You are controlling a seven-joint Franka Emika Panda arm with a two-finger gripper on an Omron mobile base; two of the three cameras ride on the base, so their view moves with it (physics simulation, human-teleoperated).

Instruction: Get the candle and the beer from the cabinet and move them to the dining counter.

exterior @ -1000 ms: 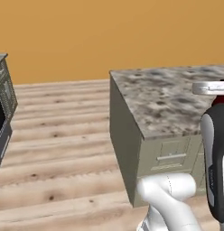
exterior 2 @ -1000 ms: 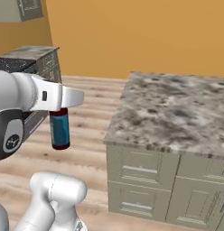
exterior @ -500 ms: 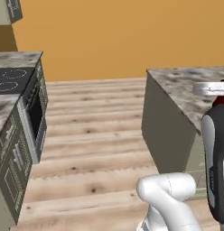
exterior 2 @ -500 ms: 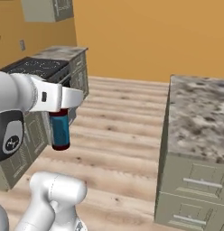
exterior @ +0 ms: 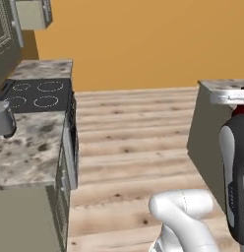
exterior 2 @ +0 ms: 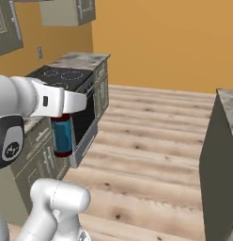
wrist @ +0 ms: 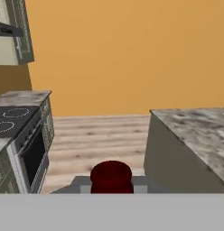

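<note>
My gripper (exterior 2: 62, 117) is shut on the neck of the beer (exterior 2: 62, 137), a small dark bottle that hangs upright below the hand, out over the floor. In the hand view its red cap (wrist: 111, 175) sits between the fingertips of the gripper (wrist: 111, 184). At the right edge of the left base view a bit of the red cap (exterior: 241, 111) shows under the hand. The dining counter (exterior 2: 227, 101), marble-topped, stands to the right, apart from the bottle (exterior: 223, 87) (wrist: 195, 126). Grey-green upper cabinets (exterior 2: 6, 28) hang at the left. The candle is out of view.
A black cooktop (exterior: 34, 93) with an oven (wrist: 29, 153) below it sits in the wall counter on the left (exterior 2: 62, 75). A grey metal pot (exterior: 4, 118) stands on that counter. Wooden floor (exterior 2: 151, 141) lies open between the wall counter and the island, with an orange wall behind.
Both base views have swung round with the base: the island has slid to the right edge and the stove has come in on the left. The bottle stays in the grip.
</note>
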